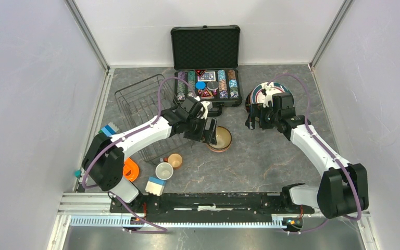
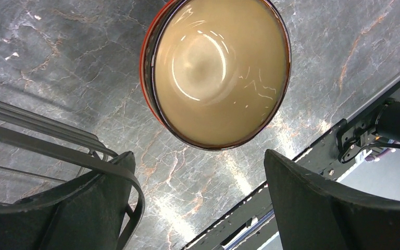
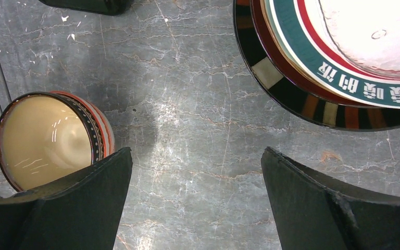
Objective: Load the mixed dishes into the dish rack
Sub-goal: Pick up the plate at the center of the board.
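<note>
Plain white walls enclose a grey marbled tabletop. The left gripper and right gripper both hang spread wide over it, holding nothing.

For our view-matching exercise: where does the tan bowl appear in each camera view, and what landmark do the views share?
Top external: tan bowl near the table's centre.
Left wrist: upper middle, filling much of the picture.
Right wrist: left edge, lower part hidden.
Shared landmark: the grey marbled tabletop under it.

I see an open poker-chip case; well nearer than it, leftward, lie an orange plate and a white-and-blue block.
</note>
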Robot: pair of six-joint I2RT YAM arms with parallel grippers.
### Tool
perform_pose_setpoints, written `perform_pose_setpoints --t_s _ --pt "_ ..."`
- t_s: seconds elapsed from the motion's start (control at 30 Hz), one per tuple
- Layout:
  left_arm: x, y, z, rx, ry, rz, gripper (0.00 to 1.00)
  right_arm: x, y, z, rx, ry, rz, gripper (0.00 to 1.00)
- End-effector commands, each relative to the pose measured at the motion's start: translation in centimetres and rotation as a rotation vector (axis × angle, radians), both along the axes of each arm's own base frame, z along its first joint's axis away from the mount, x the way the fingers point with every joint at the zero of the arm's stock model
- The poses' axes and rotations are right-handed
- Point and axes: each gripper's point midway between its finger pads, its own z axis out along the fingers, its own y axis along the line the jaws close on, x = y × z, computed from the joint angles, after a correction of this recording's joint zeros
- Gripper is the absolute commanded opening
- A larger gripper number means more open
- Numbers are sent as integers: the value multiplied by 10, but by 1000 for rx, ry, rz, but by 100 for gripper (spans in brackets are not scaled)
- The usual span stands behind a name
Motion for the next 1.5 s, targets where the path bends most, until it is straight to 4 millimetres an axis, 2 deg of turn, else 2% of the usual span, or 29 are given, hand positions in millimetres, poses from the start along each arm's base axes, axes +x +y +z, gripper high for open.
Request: perform_pose_setpoints --t_s 0.0,0.2,0.27,0.4,0.5,0.6,0.73,0.83,0.93,1.03,1.23,1.33,1.47 --pt "-14 -17 0 -24 43 -55 97 2 5 5 20 -16 6 98" --pt "3 3 6 69 -55 5 100 -1 7 11 31 -38 34 98" --pt "14 11 19 92 -123 35 100 -1 7 15 28 -57 37 98" --pt "28 10 65 45 -251 41 100 0 8 22 41 -88 44 98" --pt "22 7 95 -22 -286 22 100 0 11 23 52 -85 54 98" --pt "1 16 108 -77 -274 10 100 -3 11 20 51 -79 61 98" --pt "-11 30 108 -116 -308 45 100 -5 12 13 56 -66 65 98" --pt "-3 31 100 -84 -314 66 100 -5 17 10 80 -52 71 98" --pt "7 20 91 -53 -295 31 100 -5 20 11 97 -49 79 98" --pt "25 18 71 39 -279 39 100 -6 21 14 104 -56 87 98" --pt "75 35 45 228 -295 80 100 -9 20 14 101 -58 86 98" --pt "88 39 45 236 -287 83 100 -11 20 13 100 -57 86 98" --pt "83 35 58 189 -296 47 100 -12 20 12 103 -56 94 98"
